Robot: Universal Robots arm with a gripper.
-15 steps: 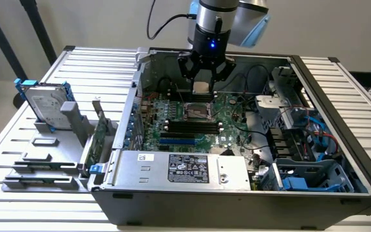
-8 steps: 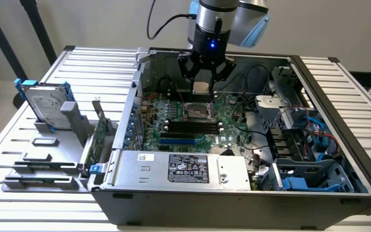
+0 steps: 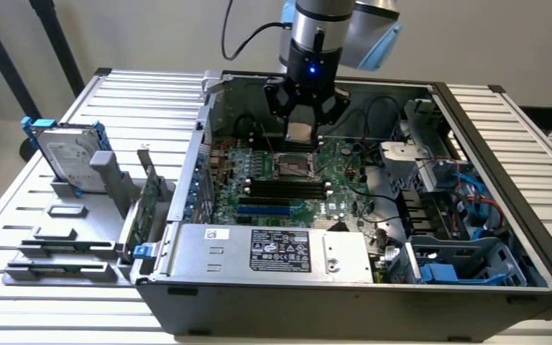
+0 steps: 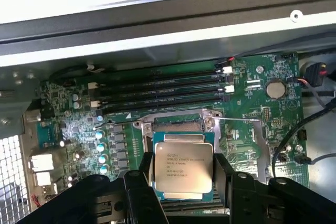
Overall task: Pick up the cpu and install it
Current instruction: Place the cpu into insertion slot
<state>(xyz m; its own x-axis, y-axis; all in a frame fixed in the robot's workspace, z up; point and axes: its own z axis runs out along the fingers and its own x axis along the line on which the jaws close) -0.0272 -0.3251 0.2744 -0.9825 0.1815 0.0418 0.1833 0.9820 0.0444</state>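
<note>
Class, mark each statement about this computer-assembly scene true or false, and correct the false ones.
1. The cpu sits between the fingers of the gripper. True.
2. The cpu lies on the table outside the case. False: it is held over the motherboard, inside the case.
3. The hard drive with blue brackets stands in a grey holder outside the case, at the exterior view's left. True.
4. The case is closed with a panel. False: it is open, and the motherboard is in plain view.
5. The gripper holds the hard drive. False: it holds the cpu.
</note>
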